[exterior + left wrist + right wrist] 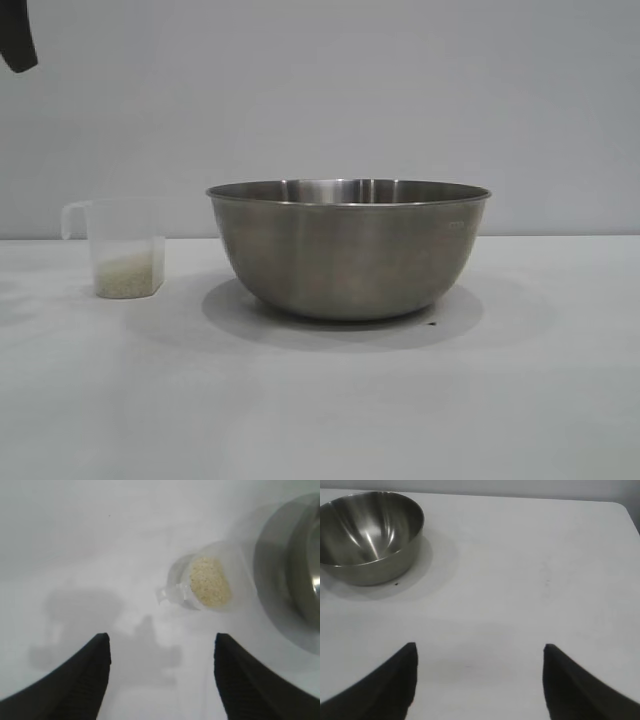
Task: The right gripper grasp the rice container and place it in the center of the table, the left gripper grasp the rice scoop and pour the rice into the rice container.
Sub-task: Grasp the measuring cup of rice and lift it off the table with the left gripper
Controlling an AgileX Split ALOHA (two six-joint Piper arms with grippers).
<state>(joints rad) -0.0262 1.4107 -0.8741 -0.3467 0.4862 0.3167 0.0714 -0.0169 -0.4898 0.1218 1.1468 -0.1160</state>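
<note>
The steel rice container (348,250) stands upright on the white table (320,400), slightly right of centre in the exterior view, with a soft shadow under it and a tiny dark speck (432,322) on the table at its lower right edge. Left of it, apart from it and not touching, the rice scoop (122,248) stands upright, its loop handle turned toward the frame's left. The rice (127,277) fills only the lower part of the scoop.

In the left wrist view, the left gripper (162,680) hangs above the table with its two black fingers (80,680) spread apart and nothing between them. The scoop sits in the centre-right of that frame, beyond the fingertips, seen from above with the grains showing inside, and the container's rim cuts the right edge just beside it. At the exterior view's upper left corner a dark piece of the arm (18,40) shows.

In the right wrist view, the right gripper (480,680) is also open and empty, its fingers (385,685) wide apart over bare table. The container lies in that frame's upper left, well away from the fingertips.
</note>
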